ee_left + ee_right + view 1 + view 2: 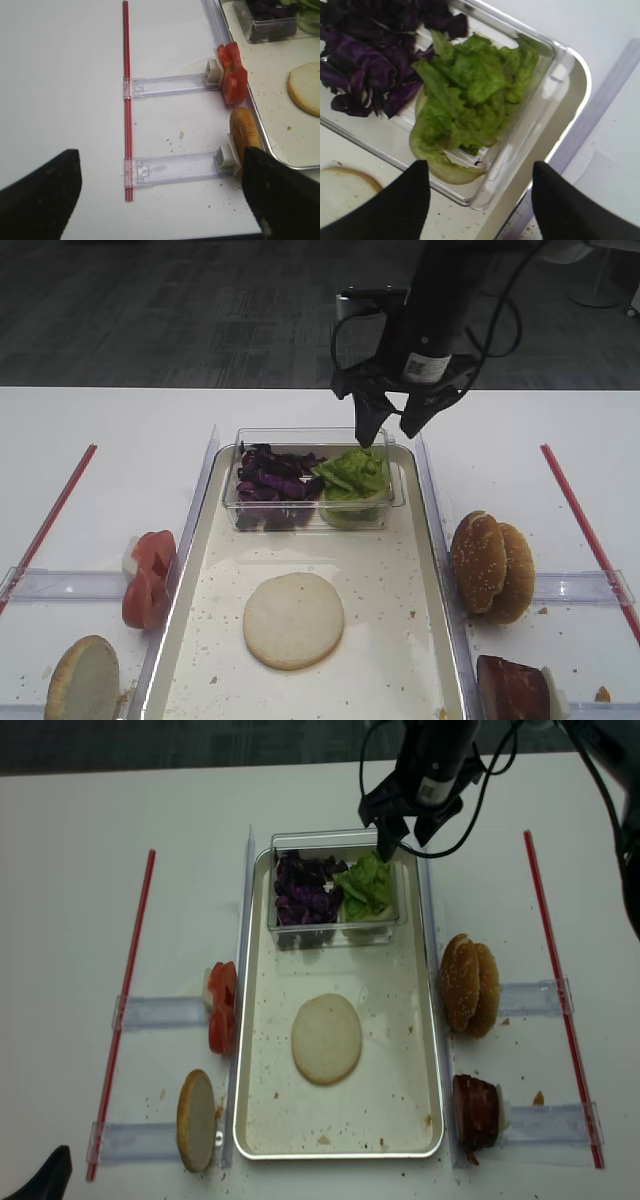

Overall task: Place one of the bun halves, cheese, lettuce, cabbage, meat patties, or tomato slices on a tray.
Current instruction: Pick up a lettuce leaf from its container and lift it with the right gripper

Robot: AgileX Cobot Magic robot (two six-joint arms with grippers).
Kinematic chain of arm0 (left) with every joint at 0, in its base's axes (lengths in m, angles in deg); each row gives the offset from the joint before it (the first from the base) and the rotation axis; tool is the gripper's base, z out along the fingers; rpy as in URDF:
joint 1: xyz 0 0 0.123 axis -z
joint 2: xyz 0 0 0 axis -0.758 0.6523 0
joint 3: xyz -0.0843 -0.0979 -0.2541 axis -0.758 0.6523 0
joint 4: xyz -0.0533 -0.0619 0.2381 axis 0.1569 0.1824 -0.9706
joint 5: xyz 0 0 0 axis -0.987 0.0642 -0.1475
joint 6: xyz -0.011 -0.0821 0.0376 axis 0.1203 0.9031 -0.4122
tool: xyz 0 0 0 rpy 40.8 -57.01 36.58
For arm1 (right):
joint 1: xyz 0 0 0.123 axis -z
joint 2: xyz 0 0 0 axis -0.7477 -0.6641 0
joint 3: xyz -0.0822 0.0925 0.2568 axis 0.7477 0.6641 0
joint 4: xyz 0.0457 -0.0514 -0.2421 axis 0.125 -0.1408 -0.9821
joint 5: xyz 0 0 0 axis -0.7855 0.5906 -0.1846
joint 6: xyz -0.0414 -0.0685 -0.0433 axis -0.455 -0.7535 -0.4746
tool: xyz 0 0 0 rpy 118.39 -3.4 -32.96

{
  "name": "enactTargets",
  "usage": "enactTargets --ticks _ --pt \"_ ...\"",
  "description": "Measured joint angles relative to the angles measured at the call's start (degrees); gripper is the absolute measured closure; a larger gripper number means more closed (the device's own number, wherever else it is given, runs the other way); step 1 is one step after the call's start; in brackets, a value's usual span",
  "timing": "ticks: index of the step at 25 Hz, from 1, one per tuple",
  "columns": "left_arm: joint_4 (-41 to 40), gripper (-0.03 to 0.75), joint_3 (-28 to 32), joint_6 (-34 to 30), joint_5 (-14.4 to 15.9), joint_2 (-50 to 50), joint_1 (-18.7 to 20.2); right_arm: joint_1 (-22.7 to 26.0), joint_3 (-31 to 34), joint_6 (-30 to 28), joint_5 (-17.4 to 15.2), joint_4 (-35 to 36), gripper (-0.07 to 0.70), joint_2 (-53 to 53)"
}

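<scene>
Right gripper (392, 428), black with two pointed fingers, hangs from an arm reaching down from the far side, jaws spread wide and holding nothing, just above the ruffled light-green lettuce (352, 475). A small white label on its wrist carries print too small to read. The lettuce fills the right half of the small clear plastic tub (395, 495), beside dark purple shredded cabbage (272, 478); the tub sits at the far end of the long silvery-rimmed tray (425, 575), a pale cut-face bun half (293, 619) nearer.

From the right wrist, both black fingertips (395, 205) frame the lettuce (470, 95) in the tub's corner.

From the left wrist, the left gripper (160, 192) stands wide apart over the white table (65, 75), left of the tray, near red tomato slices (232, 75).

The realsense overhead shows the right gripper (398, 842) over the tub's far rim.
</scene>
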Motion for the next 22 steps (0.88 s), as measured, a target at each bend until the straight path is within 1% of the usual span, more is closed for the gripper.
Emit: enactTargets --ticks 3,8,13,18,22 --pt "0.00 0.118 0.00 0.00 0.00 0.00 0.00 -2.26 0.00 -0.13 0.00 0.00 0.162 0.00" --pt "0.00 0.118 0.00 0.00 0.00 0.00 0.00 -5.17 0.00 -0.47 2.08 0.14 0.164 0.00" --pt "0.00 0.118 0.00 0.00 0.00 0.00 0.00 -5.38 0.00 -0.71 3.86 -0.30 0.171 -0.13" --pt "0.00 0.118 0.00 0.00 0.00 0.00 0.00 -5.38 -0.23 -1.43 4.46 -0.78 0.226 -1.61" --pt "0.00 0.118 0.00 0.00 0.00 0.00 0.00 -5.38 -0.65 -1.99 5.51 -0.78 0.242 -3.40"
